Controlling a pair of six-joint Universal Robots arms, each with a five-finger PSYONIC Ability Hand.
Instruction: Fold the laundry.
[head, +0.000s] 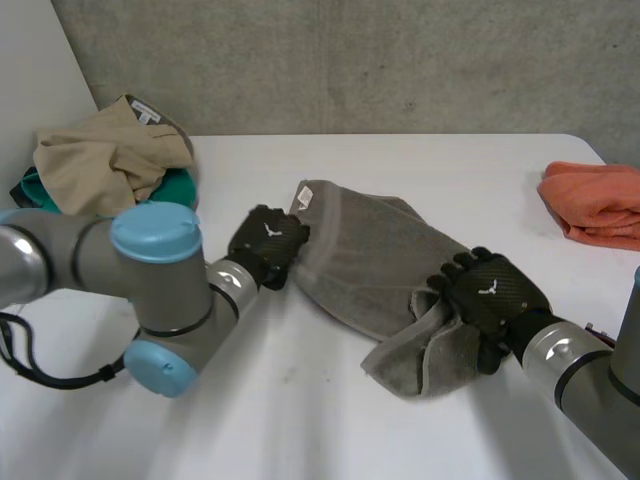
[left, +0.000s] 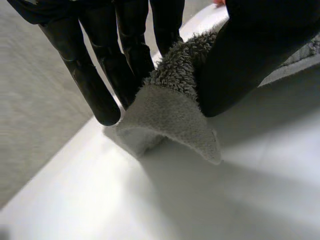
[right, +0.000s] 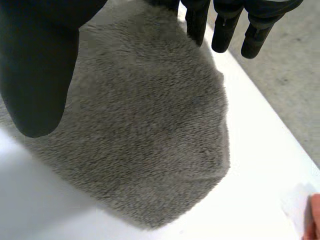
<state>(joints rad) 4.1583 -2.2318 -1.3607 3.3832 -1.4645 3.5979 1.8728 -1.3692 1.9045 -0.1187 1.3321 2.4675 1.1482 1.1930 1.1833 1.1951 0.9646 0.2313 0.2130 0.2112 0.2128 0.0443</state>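
A grey fleecy towel (head: 370, 255) lies rumpled in the middle of the white table (head: 300, 400), with a white label at its far left corner. My left hand (head: 268, 245) is at the towel's left edge. In the left wrist view its fingers (left: 100, 75) and thumb (left: 245, 60) pinch a raised fold of the towel (left: 170, 115) just above the table. My right hand (head: 490, 295) rests over the bunched near right corner. Seen from the right wrist, its fingers (right: 225, 30) and thumb (right: 35, 65) stand straight and apart above the towel (right: 145, 130), open.
A beige garment (head: 110, 155) lies heaped on a teal cloth (head: 180, 185) at the table's back left. An orange cloth (head: 598, 200) sits at the far right edge. A grey wall stands behind the table.
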